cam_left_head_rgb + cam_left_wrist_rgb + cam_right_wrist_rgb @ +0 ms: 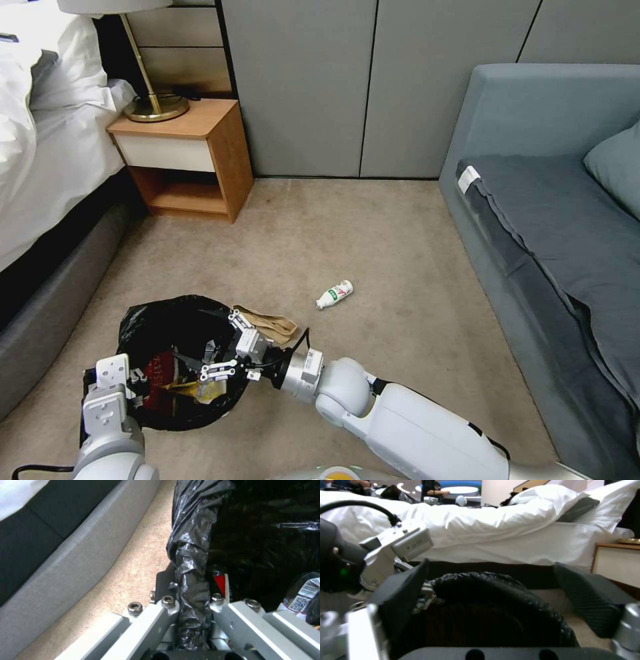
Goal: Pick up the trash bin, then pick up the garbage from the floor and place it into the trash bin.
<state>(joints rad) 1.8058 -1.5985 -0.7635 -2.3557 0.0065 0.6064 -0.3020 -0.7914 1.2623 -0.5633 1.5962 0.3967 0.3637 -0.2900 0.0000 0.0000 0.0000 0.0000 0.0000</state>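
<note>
The trash bin (pixel 175 363), lined with a crinkled black bag (pixel 153 320) folded over its rim, sat low at the left of the head view on the beige carpet (pixel 373 267), between the grey bed base (pixel 53 313) and the robot's right arm; the left end effector (pixel 130 387) gripped the near left side of its rim, and the left wrist view showed its fingers (pixel 166 602) pressed together on a bunched fold of the bag (pixel 191 580) at the bin's edge, with the carpet (pixel 133 580) and the bed base (pixel 66 562) beside it; the right end effector (pixel 223 363) reached across from the right and hung over the bin's mouth, its fingers (pixel 586 600) spread apart with nothing between them, the rounded black rim of the bin (pixel 493 590) lying just beyond them in the right wrist view; inside the bin lay garbage, a red wrapper (pixel 162 373) and a yellow wrapper (pixel 200 391) among it; a crumpled brown paper bag (pixel 270 323) lay on the carpet just beside the bin's far right edge; a small plastic bottle (pixel 334 295) with a green and white label lay on its side farther off, well apart from the bin, toward the grey sofa (pixel 553 220); a wooden nightstand (pixel 187 157) with a brass lamp (pixel 150 93) stood by the bed (pixel 47 133) against the grey wall.
</note>
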